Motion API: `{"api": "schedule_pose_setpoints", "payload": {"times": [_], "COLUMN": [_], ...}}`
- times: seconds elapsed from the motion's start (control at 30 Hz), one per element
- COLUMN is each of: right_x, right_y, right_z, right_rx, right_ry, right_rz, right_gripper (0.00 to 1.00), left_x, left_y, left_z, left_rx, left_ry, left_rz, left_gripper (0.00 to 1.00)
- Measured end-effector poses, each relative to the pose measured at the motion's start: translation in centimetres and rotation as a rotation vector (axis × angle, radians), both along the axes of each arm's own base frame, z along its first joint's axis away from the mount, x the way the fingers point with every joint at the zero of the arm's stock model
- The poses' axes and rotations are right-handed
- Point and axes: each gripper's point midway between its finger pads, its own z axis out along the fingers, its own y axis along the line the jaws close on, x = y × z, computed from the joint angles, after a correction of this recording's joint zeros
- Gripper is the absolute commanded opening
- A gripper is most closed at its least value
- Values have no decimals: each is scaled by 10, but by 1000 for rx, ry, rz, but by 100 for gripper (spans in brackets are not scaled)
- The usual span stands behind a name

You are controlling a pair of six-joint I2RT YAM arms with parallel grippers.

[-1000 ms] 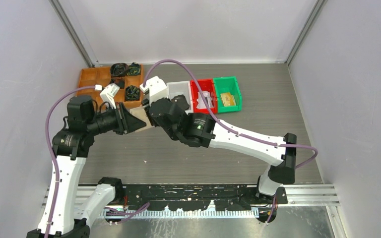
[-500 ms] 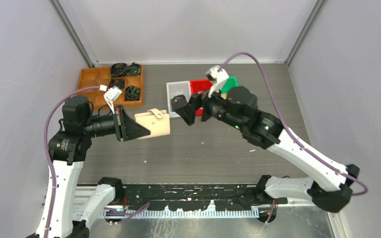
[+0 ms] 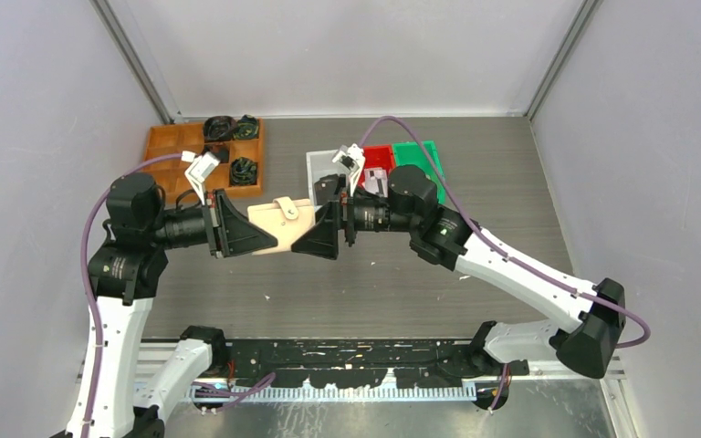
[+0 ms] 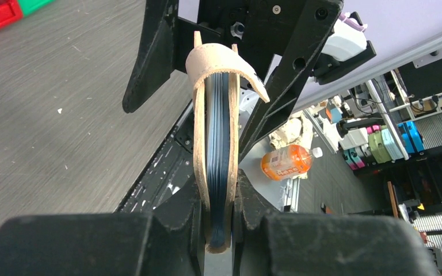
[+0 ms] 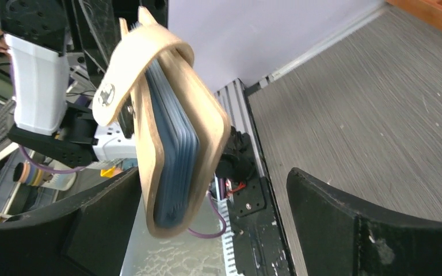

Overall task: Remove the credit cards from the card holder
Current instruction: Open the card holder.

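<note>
The card holder (image 3: 281,217) is a beige-tan wallet held in the air, folded, with its tab strap (image 5: 110,92) arching loose over the top. My left gripper (image 3: 254,234) is shut on its left end. In the left wrist view the holder (image 4: 214,132) stands edge-on between the pads of that gripper (image 4: 218,227), showing blue pocket layers. My right gripper (image 3: 316,239) is open and straddles the holder's free end. In the right wrist view the holder (image 5: 175,138) hangs next to the left finger (image 5: 92,230), with a wide gap to the right finger (image 5: 368,230). No credit cards show apart from the pockets.
An orange wooden tray (image 3: 169,144) with black lumps sits at the back left. A white bin (image 3: 325,164), a red bin (image 3: 380,155) and a green bin (image 3: 427,151) stand in a row behind the right arm. Grey walls close in the table on three sides.
The right arm swung over to the bins and back to the holder. Its jaws have opened wide and now flank the holder's free end. The left gripper kept its grip.
</note>
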Motion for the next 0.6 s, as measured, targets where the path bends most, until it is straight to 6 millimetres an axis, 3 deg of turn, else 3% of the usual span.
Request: {"api": "schedule_pose_setpoints", "payload": {"times": [0.2,0.6], "right_x": [0,7], "right_y": [16,36], "right_z": [22,67], "right_rx": [81,229], "right_ry": [-8,-27], "right_rz": [59,92], "right_gripper": [89,51], "left_x": [-7,-15], "left_y": [-1,-2], "left_z": [7,12], "left_rx": [-21,-38], "left_ry": [-10,-20], "left_rz": [-26,-57], "left_gripper": [0,0]}}
